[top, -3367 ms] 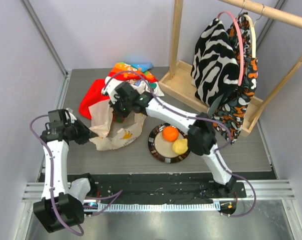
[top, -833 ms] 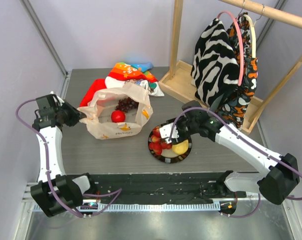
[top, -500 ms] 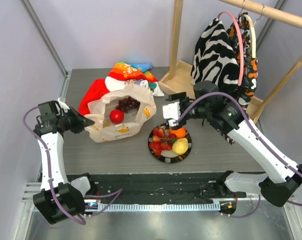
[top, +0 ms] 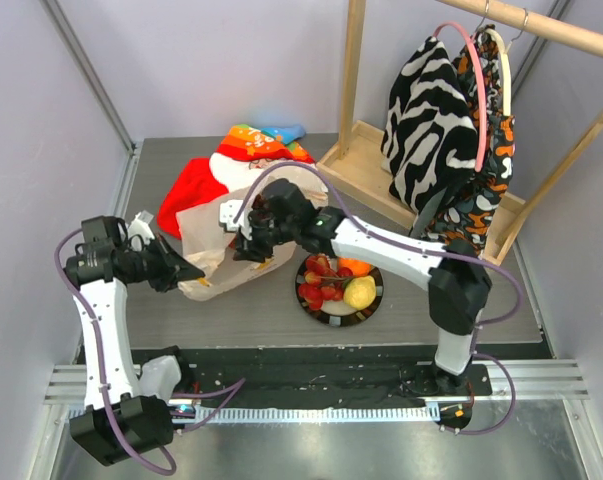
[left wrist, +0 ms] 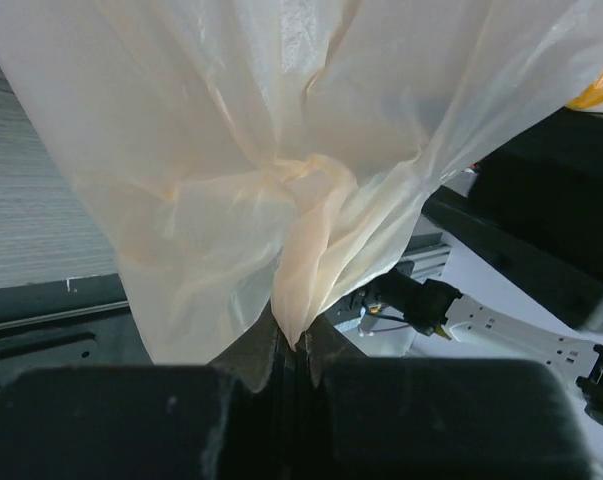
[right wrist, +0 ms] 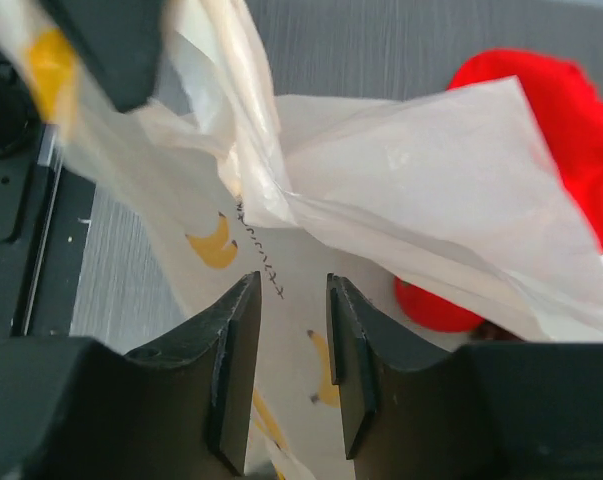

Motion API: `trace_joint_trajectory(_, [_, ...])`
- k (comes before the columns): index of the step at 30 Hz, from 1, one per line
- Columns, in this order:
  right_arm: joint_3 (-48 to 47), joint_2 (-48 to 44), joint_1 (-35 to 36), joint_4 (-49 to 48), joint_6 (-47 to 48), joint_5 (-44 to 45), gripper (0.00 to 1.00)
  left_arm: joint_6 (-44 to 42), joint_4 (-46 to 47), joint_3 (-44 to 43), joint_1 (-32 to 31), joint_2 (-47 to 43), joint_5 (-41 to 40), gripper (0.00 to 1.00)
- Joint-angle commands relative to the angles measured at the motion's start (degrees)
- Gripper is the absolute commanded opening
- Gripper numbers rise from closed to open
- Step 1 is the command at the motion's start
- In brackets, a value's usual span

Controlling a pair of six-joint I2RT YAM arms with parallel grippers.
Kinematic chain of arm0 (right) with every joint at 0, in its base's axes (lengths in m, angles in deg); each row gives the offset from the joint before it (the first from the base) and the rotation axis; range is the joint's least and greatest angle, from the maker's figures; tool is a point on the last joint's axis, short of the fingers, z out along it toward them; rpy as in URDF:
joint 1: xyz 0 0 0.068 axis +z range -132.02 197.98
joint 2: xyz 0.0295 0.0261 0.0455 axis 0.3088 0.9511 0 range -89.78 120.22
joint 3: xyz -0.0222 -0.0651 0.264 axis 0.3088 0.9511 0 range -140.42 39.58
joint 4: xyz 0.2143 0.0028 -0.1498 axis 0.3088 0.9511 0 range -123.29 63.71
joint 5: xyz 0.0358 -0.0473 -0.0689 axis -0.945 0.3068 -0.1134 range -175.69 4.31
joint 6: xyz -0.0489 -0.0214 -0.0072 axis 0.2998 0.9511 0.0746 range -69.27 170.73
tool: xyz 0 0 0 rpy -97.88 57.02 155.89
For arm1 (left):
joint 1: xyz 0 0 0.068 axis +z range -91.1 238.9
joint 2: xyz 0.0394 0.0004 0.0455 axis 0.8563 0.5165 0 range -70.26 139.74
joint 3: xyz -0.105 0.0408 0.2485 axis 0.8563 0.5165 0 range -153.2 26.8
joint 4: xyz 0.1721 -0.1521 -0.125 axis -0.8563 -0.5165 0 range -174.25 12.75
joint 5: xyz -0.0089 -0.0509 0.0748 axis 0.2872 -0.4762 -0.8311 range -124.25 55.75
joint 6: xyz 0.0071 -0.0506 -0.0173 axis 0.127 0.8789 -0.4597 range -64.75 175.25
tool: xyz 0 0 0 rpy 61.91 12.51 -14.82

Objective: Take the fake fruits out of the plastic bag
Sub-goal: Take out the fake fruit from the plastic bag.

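Observation:
The plastic bag (top: pixel 213 262) lies crumpled left of centre. My left gripper (top: pixel 184 270) is shut on its left edge; the left wrist view shows the bunched film (left wrist: pixel 281 200) pinched between the closed jaws (left wrist: pixel 296 340). My right gripper (top: pixel 243 244) hovers over the bag's mouth, open and empty (right wrist: pixel 291 285), with the printed film (right wrist: pixel 281 330) below. A red apple (right wrist: pixel 436 305) shows inside the bag. The bunch of red fruits, orange (top: pixel 354 266) and lemon (top: pixel 360 292) lie on the plate (top: pixel 331 320). The grapes are hidden.
A red and multicoloured cloth (top: pixel 186 190) lies behind the bag and shows in the right wrist view (right wrist: pixel 556 120). A wooden clothes rack (top: pixel 376 170) with hanging patterned garments (top: pixel 436 110) stands at the back right.
My right arm has swung left from over the plate back to the bag and now covers its mouth. My left gripper still holds the bag's edge and has shifted slightly forward and right.

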Motion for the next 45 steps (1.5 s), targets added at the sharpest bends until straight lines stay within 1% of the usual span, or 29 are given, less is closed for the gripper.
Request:
trace_joint_trajectory(1, [-1.7,3.2,-0.8,-11.2,-12.4,4.5,0.47,-1.9,-1.2,-3.3,-0.2,0.2,0.0,0.0])
trace_joint_trajectory(2, [-2.3,5.4,-0.8,-12.2,-13.2,6.0,0.52,-2.1,-1.3,-3.5,-0.2,0.4,-0.1,0.0])
trace_joint_trajectory(3, [-3.0,6.6,-0.9,-13.1,-14.1,9.9,0.57,-2.4,-1.5,-3.3,-0.2,0.4,-0.1,0.0])
trace_joint_trajectory(4, [-3.3,7.7,-0.8,-13.2,-15.7,11.8,0.67,-2.7,-1.5,-2.8,-0.2,0.2,-0.2,0.0])
trace_joint_trajectory(5, [-4.8,10.4,-0.8,-15.6,-16.0,13.3,0.7,-2.9,-1.5,-2.4,-0.2,-0.2,-0.3,0.0])
trace_joint_trajectory(6, [-5.6,11.7,-0.8,-16.0,-16.5,16.0,0.72,-2.9,-1.3,-1.9,-0.1,-0.5,-0.3,0.0])
trace_joint_trajectory(8, [-8.7,16.0,-0.9,-16.8,-17.4,17.9,0.77,-2.5,-0.7,-0.7,-0.2,-1.4,0.3,0.0])
trace_joint_trajectory(10, [-11.1,19.1,-0.9,-16.5,-18.4,20.1,0.79,-2.4,-0.4,-0.3,-0.2,-1.5,0.9,0.0])
trace_joint_trajectory(14, [-17.8,27.2,-1.1,-15.6,-18.4,20.9,0.81,-3.4,-1.2,-1.5,-0.1,-1.0,0.3,0.0])
trace_joint_trajectory(17, [-21.8,30.3,-0.9,-12.3,-17.2,21.6,0.81,-3.7,-1.9,-2.1,0.3,-0.7,-0.1,0.0])
trace_joint_trajectory(18, [-23.0,30.7,-1.0,-9.5,-16.9,22.1,0.81,-3.7,-1.9,-2.2,0.5,-0.6,-0.1,0.0])
trace_joint_trajectory(20, [-24.8,30.2,-1.0,-7.0,-15.5,22.3,0.81,-3.7,-1.6,-2.1,0.7,-0.6,-0.2,0.0])
trace_joint_trajectory(23, [-23.1,28.5,-1.0,-4.7,-12.7,22.9,0.81,-3.0,-0.4,-1.2,1.3,-0.7,0.0,0.0])
trace_joint_trajectory(27, [-22.5,28.0,-1.0,-0.5,-9.5,25.9,0.8,-1.9,1.6,-0.6,2.0,-0.6,0.1,0.0])
trace_joint_trajectory(28, [-22.2,28.0,-0.9,0.0,-8.8,26.3,0.79,-1.9,1.7,-0.6,2.0,-0.5,0.2,0.0])
trace_joint_trajectory(29, [-22.2,28.0,-0.9,0.4,-8.2,27.3,0.64,-1.9,1.9,-0.6,2.0,-0.4,0.2,0.0])
trace_joint_trajectory(31, [-21.9,27.3,-1.0,1.2,-7.0,27.6,0.5,-1.8,2.7,-0.7,2.0,-0.1,-0.2,0.0])
trace_joint_trajectory(32, [-21.8,26.9,-1.1,1.2,-7.1,27.5,0.45,-1.8,3.1,-0.9,2.1,0.1,-0.3,0.0])
trace_joint_trajectory(33, [-21.5,26.0,-1.2,1.2,-7.4,26.8,0.37,-1.7,3.5,-1.5,2.1,0.3,-0.2,0.0])
trace_joint_trajectory(35, [-20.3,21.8,-1.3,1.2,-7.5,23.5,0.33,-2.7,4.2,-1.5,2.1,1.0,0.0,0.0])
trace_joint_trajectory(36, [-20.4,20.1,-1.2,2.5,-9.1,22.3,0.31,-2.8,5.2,-1.1,2.1,1.2,-1.6,0.0])
trace_joint_trajectory(37, [-20.7,16.1,-1.2,3.8,-10.0,21.1,0.3,-2.1,5.6,-1.0,2.1,1.5,-2.2,0.0])
trace_joint_trajectory(38, [-21.2,13.9,-1.2,5.1,-11.1,19.6,0.3,-1.6,5.9,-1.0,2.1,1.9,-2.8,0.0])
trace_joint_trajectory(40, [-21.8,8.9,-1.2,9.4,-12.9,15.2,0.29,-1.3,6.7,-1.7,2.1,2.4,-1.1,0.0])
trace_joint_trajectory(41, [-21.4,4.4,-1.2,10.8,-13.1,13.8,0.29,-1.0,7.1,-2.1,2.0,2.4,-0.7,0.0])
trace_joint_trajectory(43, [-20.7,0.1,-1.2,16.4,-14.3,9.4,0.29,-0.6,9.0,-2.6,1.9,2.3,-1.1,0.0])
trace_joint_trajectory(44, [-20.2,-3.8,-1.1,19.0,-14.0,7.7,0.29,-0.2,9.6,-2.9,1.7,2.5,-1.3,0.0])
trace_joint_trajectory(45, [-19.1,-5.8,-1.2,23.7,-13.5,4.2,0.29,-0.3,10.6,-3.2,1.6,2.7,-1.6,0.0])
